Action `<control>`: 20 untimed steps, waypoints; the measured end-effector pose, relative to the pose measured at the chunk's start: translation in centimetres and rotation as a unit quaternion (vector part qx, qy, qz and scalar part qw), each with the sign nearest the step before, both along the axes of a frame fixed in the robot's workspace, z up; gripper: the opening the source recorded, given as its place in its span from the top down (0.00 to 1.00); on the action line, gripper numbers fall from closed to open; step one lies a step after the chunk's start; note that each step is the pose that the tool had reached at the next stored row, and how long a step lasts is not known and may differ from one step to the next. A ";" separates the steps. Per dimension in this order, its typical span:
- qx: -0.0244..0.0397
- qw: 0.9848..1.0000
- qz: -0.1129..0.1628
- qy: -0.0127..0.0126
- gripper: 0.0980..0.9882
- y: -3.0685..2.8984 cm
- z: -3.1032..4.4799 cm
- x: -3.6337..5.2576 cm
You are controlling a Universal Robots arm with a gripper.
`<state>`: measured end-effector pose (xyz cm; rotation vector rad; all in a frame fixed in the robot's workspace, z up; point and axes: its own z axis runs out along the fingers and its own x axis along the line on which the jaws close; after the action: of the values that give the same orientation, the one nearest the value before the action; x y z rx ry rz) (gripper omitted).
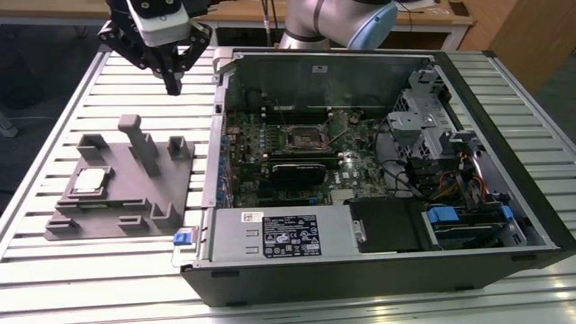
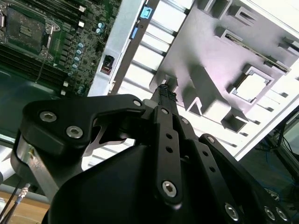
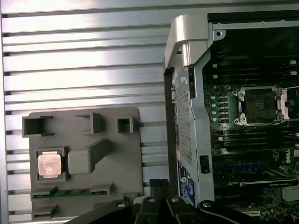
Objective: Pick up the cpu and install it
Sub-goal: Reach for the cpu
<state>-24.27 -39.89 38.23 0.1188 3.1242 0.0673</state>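
We see the cpu (image 1: 90, 181) with a silvery top and a pale rim, set against the plain matt grey of the fixture (image 1: 135, 202). The table (image 1: 108, 283) is pale silver, striped by its parallel slats. The computer case (image 1: 360, 283) is black outside, with a green motherboard (image 1: 247, 142), a silver box (image 1: 232, 243) bearing a white label, and bright blue tabs (image 1: 446, 217). The gripper (image 1: 171, 86) is black; the arm (image 1: 311, 23) is silver with a light blue cap.

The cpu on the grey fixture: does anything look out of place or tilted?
Nothing stands out. The cpu lies flat in its recess in the grey fixture; the gripper hangs apart from both.
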 end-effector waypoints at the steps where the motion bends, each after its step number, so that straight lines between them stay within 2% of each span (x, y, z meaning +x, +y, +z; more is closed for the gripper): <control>1: 0.000 1.000 0.000 0.000 0.99 0.00 -0.01 -0.08; 20: 0.000 1.000 0.000 0.003 0.99 0.00 -0.23 -2.33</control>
<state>-26.60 -39.89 38.00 0.1192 3.1299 0.0670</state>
